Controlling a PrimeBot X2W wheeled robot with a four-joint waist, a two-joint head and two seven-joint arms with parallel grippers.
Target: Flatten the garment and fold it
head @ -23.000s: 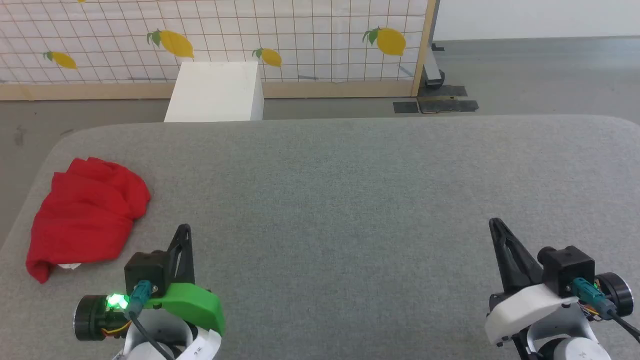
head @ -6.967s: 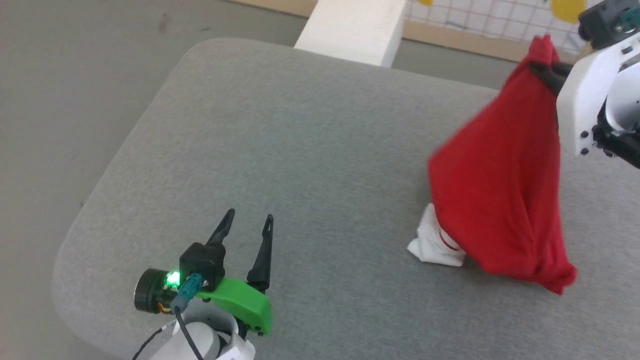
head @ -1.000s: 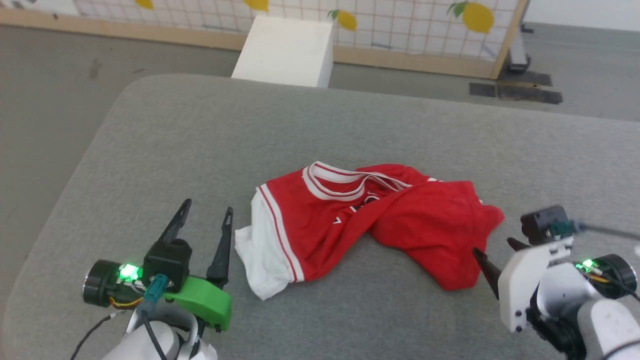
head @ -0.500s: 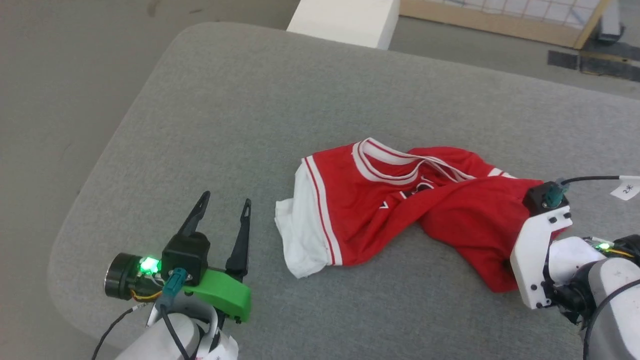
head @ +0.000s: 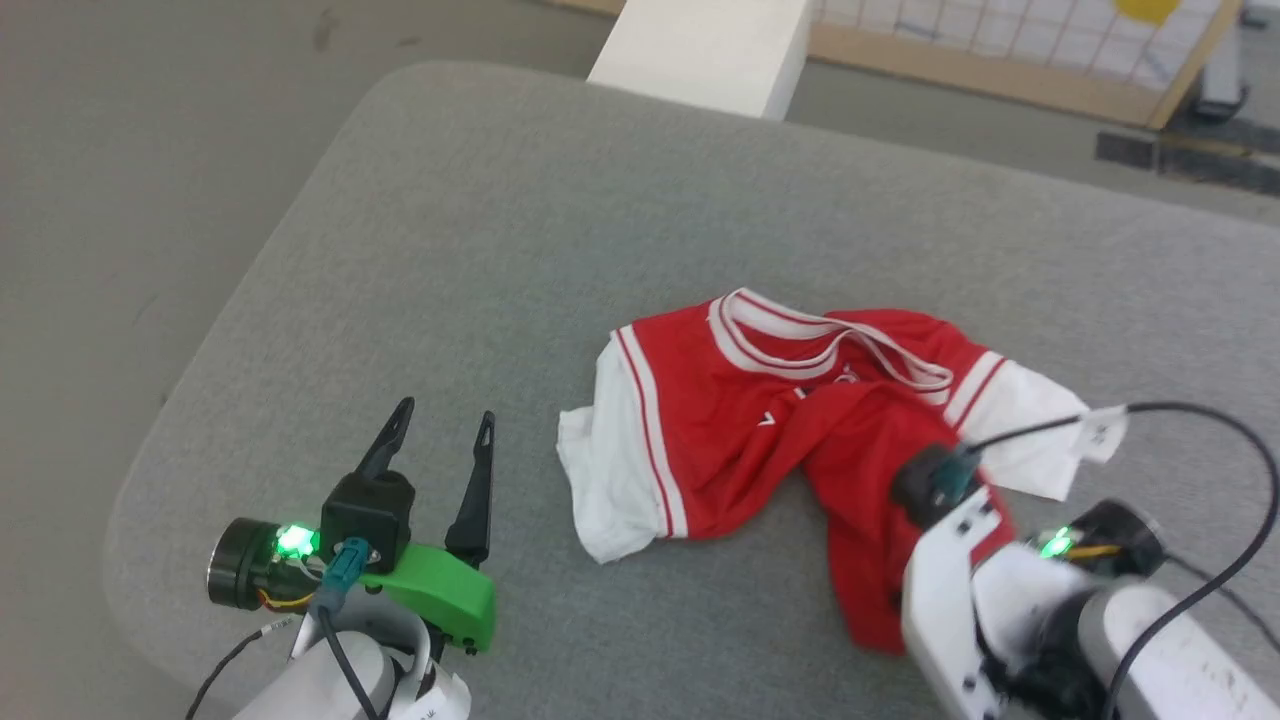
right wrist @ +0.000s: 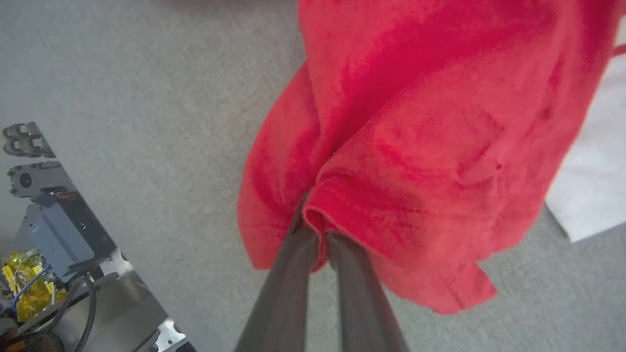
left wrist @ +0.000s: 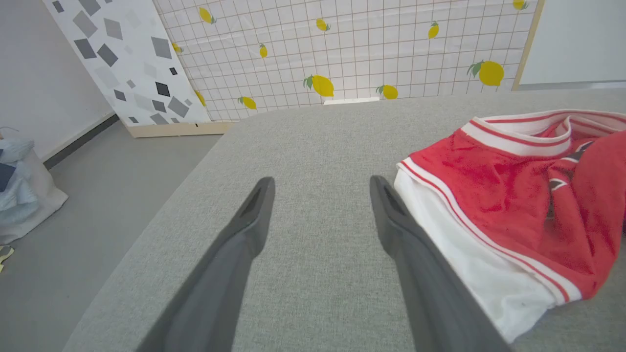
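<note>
Garment [head: 740, 420] lies crumpled on the grey padded table [head: 480, 220], right of the middle in the head view; its red body is twisted, the striped collar [head: 800, 340] lies toward the far edge, one white sleeve [head: 605, 480] spreads at the left and the other [head: 1020, 425] at the right; a bit of dark lettering shows in the folds but cannot be read. Right gripper [right wrist: 317, 231] has its two fingers pinched almost together on a bunched red edge of the cloth, which drapes from them in the right wrist view. Left gripper [head: 446, 412] is held well above the table just beside the left-hand sleeve; its fingers are spread wide with nothing between them; beyond the table stands a white box [head: 700, 40].
</note>
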